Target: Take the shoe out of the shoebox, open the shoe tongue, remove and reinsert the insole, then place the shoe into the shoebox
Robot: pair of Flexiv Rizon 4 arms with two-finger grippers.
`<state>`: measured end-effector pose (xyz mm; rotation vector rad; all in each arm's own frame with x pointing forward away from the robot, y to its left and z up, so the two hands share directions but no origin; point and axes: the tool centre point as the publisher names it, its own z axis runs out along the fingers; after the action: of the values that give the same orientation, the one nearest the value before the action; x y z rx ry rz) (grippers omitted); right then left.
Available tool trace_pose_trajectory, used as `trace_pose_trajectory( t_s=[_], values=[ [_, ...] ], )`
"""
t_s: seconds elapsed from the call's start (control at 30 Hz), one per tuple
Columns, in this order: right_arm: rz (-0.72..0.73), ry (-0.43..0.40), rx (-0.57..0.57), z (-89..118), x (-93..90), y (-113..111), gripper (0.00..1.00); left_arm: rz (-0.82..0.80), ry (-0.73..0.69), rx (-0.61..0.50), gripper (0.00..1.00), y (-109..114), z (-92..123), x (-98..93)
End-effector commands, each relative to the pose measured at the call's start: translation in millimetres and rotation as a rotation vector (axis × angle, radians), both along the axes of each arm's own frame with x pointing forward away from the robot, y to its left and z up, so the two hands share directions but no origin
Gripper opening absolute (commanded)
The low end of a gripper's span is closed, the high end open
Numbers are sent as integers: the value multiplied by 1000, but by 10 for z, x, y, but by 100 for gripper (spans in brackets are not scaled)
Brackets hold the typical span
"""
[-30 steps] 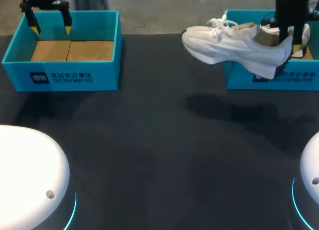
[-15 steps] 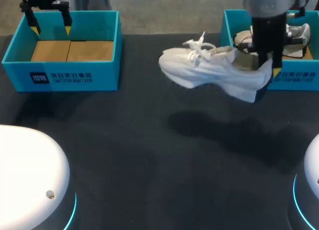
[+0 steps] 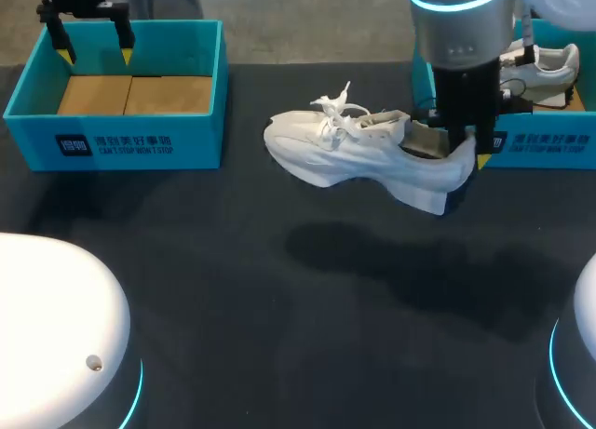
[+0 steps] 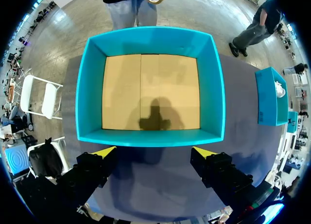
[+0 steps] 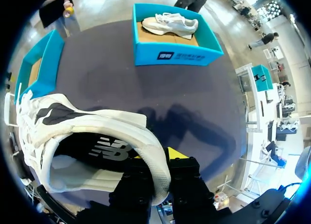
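1. Gripping the white shoe [image 3: 363, 154] by its heel, our right gripper [image 3: 463, 152] holds it in the air above the black table [image 3: 233, 336], just outside the right shoebox [image 3: 545, 145]. The shoe's shadow [image 3: 391, 261] lies on the table below.
2. Seen from our right wrist, the heel wall runs between the two fingers, one inside the shoe and one outside, pinched from both sides.
3. The toe points toward the left box [image 3: 121, 140], with the laces [image 3: 337, 105] on top.
4. A second white shoe [image 3: 540, 71] lies inside the right shoebox.
5. Our left gripper [image 3: 93, 43] hangs over the near side of the left box, fingers spread apart and holding nothing. Beneath it the box shows only its cardboard floor [image 4: 150, 90].
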<state>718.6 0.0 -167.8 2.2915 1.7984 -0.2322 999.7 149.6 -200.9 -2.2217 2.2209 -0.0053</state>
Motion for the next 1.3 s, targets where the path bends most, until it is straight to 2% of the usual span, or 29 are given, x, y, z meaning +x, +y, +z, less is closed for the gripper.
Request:
trace_pose_trajectory(
  t_s=[0.03,0.33,0.53,0.67,1.3],
  values=[
    [-2,-13,7,-94,20,57,0,0,1,1,100,0,4,1],
    [-5,17,-6,-485,55,187,0,0,1,1,100,0,4,1],
    [-2,-17,-10,-788,111,268,0,0,1,1,100,0,4,1],
    [15,-23,28,-1034,180,335,0,0,1,1,100,0,4,1],
    [1,13,28,-1817,329,323,0,0,1,1,100,0,4,1]
  ],
)
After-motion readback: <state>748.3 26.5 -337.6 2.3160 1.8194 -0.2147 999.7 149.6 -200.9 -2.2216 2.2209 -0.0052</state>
